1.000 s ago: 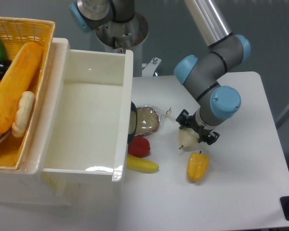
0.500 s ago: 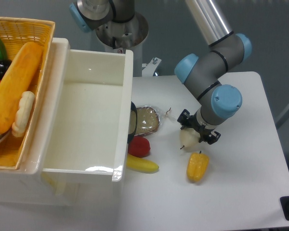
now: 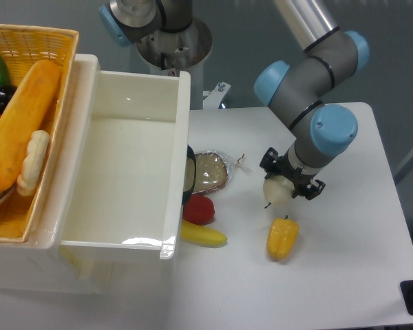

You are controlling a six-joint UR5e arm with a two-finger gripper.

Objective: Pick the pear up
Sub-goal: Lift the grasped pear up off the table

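One gripper [image 3: 290, 180] is in service at the end of my arm, and its two dark fingers are clamped on the pear [image 3: 277, 191]. The pear is pale cream-white and glossy, sits between the fingers just below my blue-capped wrist joint [image 3: 333, 130], and its thin dark stem points down and to the left. Whether the pear is clear of the table [image 3: 358, 275] or touching it, I cannot tell from this view.

Just below the pear lies the orange-yellow bell pepper [image 3: 282, 238], close to it but apart from it. To the left, near the bin, are three further items:
- a slice of brown bread in clear wrap [image 3: 209, 172], lying flat;
- a red pepper [image 3: 198, 210], just below the bread;
- a yellow banana [image 3: 203, 235], lying just below the red pepper beside the bin's front corner.

The large white bin [image 3: 181, 124] stands at the left of the table with its interior showing only bare walls and floor. Against its left wall is a yellow wicker basket [image 3: 48, 34] holding a long orange loaf-shaped item [image 3: 20, 124] and other objects that are partly cut off by the frame edge.
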